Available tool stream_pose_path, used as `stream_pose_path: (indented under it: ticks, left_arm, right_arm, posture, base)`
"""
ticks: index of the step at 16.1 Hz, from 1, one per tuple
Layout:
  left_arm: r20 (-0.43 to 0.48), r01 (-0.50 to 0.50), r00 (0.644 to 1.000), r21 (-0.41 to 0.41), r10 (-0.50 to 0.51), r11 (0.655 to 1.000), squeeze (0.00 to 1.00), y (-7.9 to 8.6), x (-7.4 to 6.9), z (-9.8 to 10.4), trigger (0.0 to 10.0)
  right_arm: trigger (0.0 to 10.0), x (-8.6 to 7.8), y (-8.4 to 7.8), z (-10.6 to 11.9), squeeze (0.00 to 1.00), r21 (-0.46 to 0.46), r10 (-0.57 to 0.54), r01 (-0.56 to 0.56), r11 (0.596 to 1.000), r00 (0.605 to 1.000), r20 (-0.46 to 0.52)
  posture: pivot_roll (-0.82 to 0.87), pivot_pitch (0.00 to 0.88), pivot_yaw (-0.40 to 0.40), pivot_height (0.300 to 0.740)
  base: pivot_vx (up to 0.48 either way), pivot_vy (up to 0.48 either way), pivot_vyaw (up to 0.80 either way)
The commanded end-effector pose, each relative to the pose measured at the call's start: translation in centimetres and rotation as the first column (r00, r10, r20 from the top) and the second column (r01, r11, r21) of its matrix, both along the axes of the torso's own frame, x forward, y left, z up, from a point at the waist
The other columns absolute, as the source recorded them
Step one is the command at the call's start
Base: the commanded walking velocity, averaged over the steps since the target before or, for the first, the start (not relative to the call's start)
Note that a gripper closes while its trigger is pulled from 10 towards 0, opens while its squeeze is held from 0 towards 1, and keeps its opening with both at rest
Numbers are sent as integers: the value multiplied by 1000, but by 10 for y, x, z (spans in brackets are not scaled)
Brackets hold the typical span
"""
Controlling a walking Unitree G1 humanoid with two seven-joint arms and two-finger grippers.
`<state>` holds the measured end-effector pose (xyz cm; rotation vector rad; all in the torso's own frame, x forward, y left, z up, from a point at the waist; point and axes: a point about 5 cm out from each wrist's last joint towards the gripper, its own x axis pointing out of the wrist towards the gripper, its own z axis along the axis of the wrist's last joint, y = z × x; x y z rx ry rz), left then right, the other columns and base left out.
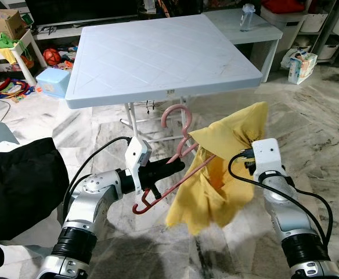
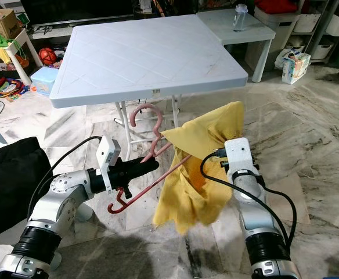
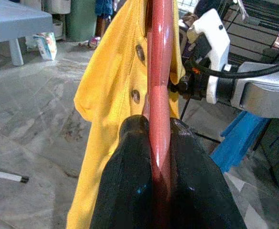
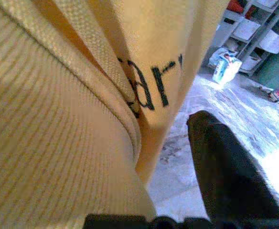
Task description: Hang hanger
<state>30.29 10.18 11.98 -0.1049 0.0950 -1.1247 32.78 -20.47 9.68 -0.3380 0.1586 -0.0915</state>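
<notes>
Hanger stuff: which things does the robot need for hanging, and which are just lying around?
For the job:
- pink hanger, clamped in the left hand
- yellow shirt, draped partly over the hanger
- right hand, up against the shirt

Just lying about:
- white table
- water bottle
- toys on the floor
- black cloth

Right gripper (image 1: 256, 151) partly buried in yellow shirt (image 1: 227, 168), one jaw in view. Pink hanger (image 1: 178, 157) far arm covered by shirt. Shirt print (image 4: 149, 83) cut off, unreadable.
</notes>
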Motion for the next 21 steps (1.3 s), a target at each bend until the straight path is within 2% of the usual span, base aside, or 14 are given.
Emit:
stream_pose_path:
  ticks: [1, 3, 4, 6, 8, 11, 12, 14, 16, 18, 19, 20, 21]
  left_arm:
    - [38, -12, 999, 28, 11, 1000, 0, 3, 0, 0, 588]
    - [27, -44, 999, 44, 43, 998, 0, 6, -1, -7, 471]
    - [25, -55, 998, 62, 54, 997, 0, 8, -3, -11, 78]
    - [29, -90, 996, 110, 87, 990, 0, 11, -3, -19, 118]
    - [45, -109, 994, 178, 103, 978, 0, 15, -2, -26, 0]
    - [33, -76, 997, 215, 71, 974, 0, 17, -6, -31, 0]
    - [18, -20, 1000, 256, 16, 967, 0, 18, -16, -38, 0]
    - [-6, 76, 997, 276, -77, 958, 0, 20, -37, -42, 0]
    - [-24, 130, 991, 281, -129, 951, 0, 23, -51, -45, 0]
    - [-6, 117, 993, 267, -120, 956, 0, 27, -58, -44, 0]
    - [9, 106, 994, 233, -111, 967, 0, 29, -63, -37, 0]
    - [-14, 109, 994, 234, -109, 966, 0, 33, -70, -34, 0]
    - [-30, 121, 993, 261, -117, 958, 0, 36, -73, -37, 0]
  right_arm:
    - [0, 4, -4, 14, 0, 7, -36, 35, 999, 997, 74]
    - [0, 7, -12, 30, 0, 2, -89, 90, 996, 984, 152]
    - [0, 9, -16, 40, 0, -6, -114, 118, 993, 973, 200]
    - [0, 11, -23, 58, 0, -23, -156, 169, 985, 950, 270]
    - [0, 13, -27, 68, 0, -13, -193, 207, 978, 932, 307]
    - [0, 16, -28, 76, 0, 3, -210, 221, 975, 923, 322]
    - [0, 22, -27, 82, 0, 16, -222, 229, 973, 920, 322]
    - [0, 31, -24, 84, 0, 19, -235, 241, 970, 922, 309]
    - [0, 36, -19, 84, 0, 18, -229, 235, 972, 927, 296]
    - [0, 38, -17, 78, 0, 1, -227, 235, 972, 935, 273]
    - [0, 37, -21, 72, 0, -21, -240, 254, 967, 937, 253]
    - [0, 33, -33, 63, 0, -16, -294, 305, 952, 929, 223]
    - [0, 32, -38, 60, 0, -4, -318, 326, 945, 924, 210]
  posture:
    - [-94, 41, 26, 740]
    - [-94, 41, 21, 740]
    - [-94, 41, 21, 740]
    - [-92, 36, 14, 740]
    - [-92, 34, 13, 740]
    - [-92, 31, 13, 740]
    - [-83, 30, 10, 740]
    - [-67, 32, 5, 740]
    - [-57, 38, 1, 740]
    - [-49, 40, 0, 740]
    - [-46, 42, 1, 740]
    - [-37, 46, -1, 740]
    - [-37, 46, -1, 740]
  base:
    - [0, 0, 0]
    - [0, 0, 0]
    - [0, 0, 0]
    - [0, 0, 0]
    - [0, 0, 0]
    - [0, 0, 0]
    - [0, 0, 0]
    - [0, 0, 0]
    - [0, 0, 0]
    - [0, 0, 0]
    - [0, 0, 0]
    - [0, 0, 0]
    - [0, 0, 0]
